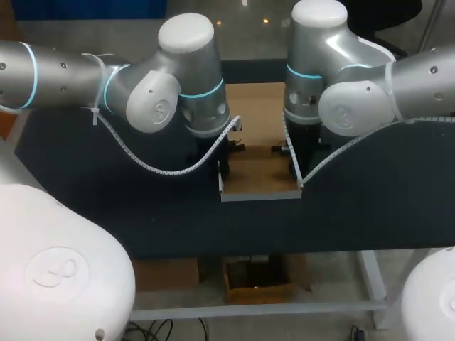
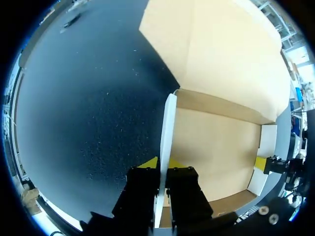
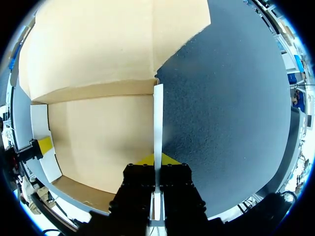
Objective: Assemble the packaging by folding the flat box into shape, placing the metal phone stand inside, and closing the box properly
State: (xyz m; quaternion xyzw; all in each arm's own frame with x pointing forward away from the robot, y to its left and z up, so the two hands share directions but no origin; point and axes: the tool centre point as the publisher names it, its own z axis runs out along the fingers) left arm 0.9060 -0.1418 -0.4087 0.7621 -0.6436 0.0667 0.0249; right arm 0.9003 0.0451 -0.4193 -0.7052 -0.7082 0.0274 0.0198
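The brown cardboard box [image 1: 259, 167] stands part folded at the middle of the dark table, with its floor [image 2: 216, 147] [image 3: 103, 137] bare and its lid flap [image 1: 256, 103] lying flat on the far side. My left gripper [image 1: 224, 167] [image 2: 162, 164] is shut on the upright left side wall [image 2: 167, 132], one yellow tip on each face. On the opposite side my right gripper [image 1: 293, 160] [image 3: 157, 160] is shut on the upright right side wall [image 3: 158, 118]. Each wrist view shows the other gripper across the box. What looks like the phone stand shows on the table's far left in the left wrist view.
The low front wall [image 1: 259, 194] of the box faces the table's near edge [image 1: 234, 250]. Dark table surface [image 1: 370, 199] spreads to both sides of the box and in front of it. Both arms' cable hoses hang beside the box.
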